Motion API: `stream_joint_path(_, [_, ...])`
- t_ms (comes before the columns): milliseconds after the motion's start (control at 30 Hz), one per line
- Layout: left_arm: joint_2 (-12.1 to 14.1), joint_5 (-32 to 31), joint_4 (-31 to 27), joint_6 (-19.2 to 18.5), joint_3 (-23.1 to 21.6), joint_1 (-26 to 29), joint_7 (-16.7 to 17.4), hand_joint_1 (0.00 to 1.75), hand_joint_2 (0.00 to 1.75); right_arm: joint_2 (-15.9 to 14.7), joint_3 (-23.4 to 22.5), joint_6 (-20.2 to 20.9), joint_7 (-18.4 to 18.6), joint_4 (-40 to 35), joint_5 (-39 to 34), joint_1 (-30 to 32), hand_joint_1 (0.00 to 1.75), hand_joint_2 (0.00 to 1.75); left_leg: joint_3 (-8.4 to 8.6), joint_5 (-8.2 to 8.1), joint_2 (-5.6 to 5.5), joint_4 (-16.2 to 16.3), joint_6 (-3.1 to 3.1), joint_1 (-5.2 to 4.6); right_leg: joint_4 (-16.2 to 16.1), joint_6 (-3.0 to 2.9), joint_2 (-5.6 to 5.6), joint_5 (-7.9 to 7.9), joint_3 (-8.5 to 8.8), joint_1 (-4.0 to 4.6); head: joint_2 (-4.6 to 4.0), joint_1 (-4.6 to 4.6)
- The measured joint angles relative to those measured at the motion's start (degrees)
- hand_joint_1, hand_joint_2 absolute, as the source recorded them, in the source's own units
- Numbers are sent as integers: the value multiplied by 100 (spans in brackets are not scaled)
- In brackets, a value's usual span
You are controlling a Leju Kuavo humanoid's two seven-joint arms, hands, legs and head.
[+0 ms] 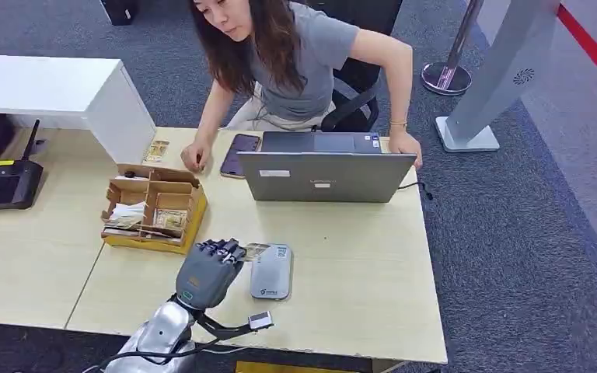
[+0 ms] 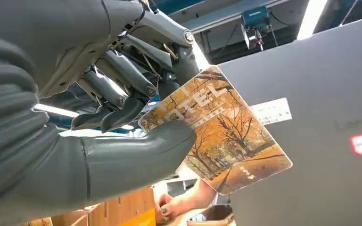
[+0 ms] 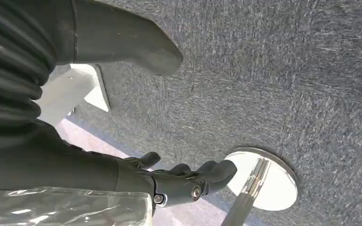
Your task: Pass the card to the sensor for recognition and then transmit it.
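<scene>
Fingers (image 2: 122, 80) and thumb of the left hand (image 1: 206, 272) pinched the autumn-tree card (image 2: 221, 136) over the grey card sensor (image 1: 270, 272) near the bench's (image 1: 350, 256) front edge; the right hand (image 3: 184, 181) hung with fingers loosely curled, holding nothing, above carpet.

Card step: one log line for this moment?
left hand: pinches card | card: at sensor's far end, contact unclear | right hand: hangs over carpet, holds nothing | handover: not yet
</scene>
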Motion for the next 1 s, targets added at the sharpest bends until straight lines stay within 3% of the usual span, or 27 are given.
stream_joint_path(200, [-72, -13, 221, 0, -107, -64, -15, 175, 175, 0, 81, 44, 37, 0, 2, -25, 0, 175, 0, 0, 0, 0, 0, 1, 0, 0, 0, 0, 0, 0, 0, 2])
stream_joint_path(633, [11, -35, 804, 0, -584, -253, 633, 175, 175, 0, 160, 50, 76, 7, -101, -29, 0, 175, 0, 0, -1, 0, 0, 0, 0, 0, -1, 0, 0, 0, 0, 2])
stream_joint_path(1000, [131, -37, 1145, 0, -817, -365, 719, 175, 175, 0, 219, 52, 74, 7, -173, -41, 0, 175, 0, 0, -1, 0, 0, 0, 1, 0, -1, 0, 1, 0, 0, 2])
